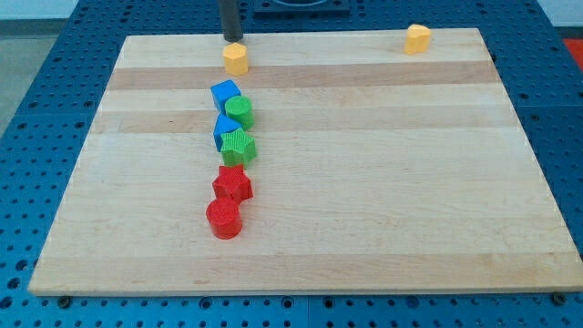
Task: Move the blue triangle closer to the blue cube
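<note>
- Biggest thing you've got is the wooden board, sitting on a blue pegboard table. The whole right side of the board is bare apart from one block up at the top edge, and the left strip is bare too, so you've got room on both sides of the line of blocks.
- The rod comes down from the view's top, and my tip sits right at the board's top edge, just above the yellow block, close to touching it. There's no gripper on this rig, just the rod, so nothing to open, close or hold.
- Count: eight blocks total, two of each colour.
- Two blues: the blue cube is near the top of the line, and the blue triangle is a bit below it. They're near each other but apart.
- Two greens: the green cylinder sits between the blues, touching the cube's lower right; the green star touches the triangle's lower right.
- Two reds: the red star and, touching it below, the red cylinder, lowest in the line.
- Two yellows: the one by my tip, and a second yellow block way off near the top right corner.
</note>
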You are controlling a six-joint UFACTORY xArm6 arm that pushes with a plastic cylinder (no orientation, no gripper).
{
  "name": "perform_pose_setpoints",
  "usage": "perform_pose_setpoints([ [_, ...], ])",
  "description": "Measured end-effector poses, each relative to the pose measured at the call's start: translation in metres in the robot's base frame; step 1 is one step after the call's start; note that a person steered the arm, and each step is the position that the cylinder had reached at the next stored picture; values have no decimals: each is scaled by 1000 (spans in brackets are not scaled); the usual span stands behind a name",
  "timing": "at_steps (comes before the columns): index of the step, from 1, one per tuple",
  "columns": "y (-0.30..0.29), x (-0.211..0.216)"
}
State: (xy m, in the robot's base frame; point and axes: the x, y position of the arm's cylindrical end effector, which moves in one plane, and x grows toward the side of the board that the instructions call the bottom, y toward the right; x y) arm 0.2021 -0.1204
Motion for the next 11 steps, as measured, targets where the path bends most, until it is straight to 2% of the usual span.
perform_pose_setpoints([
  [1,0,55],
  [2,0,58],
  [4,-76,55],
  [6,-78,92],
  [7,-57,105],
  [8,-13,105],
  [11,10,102],
])
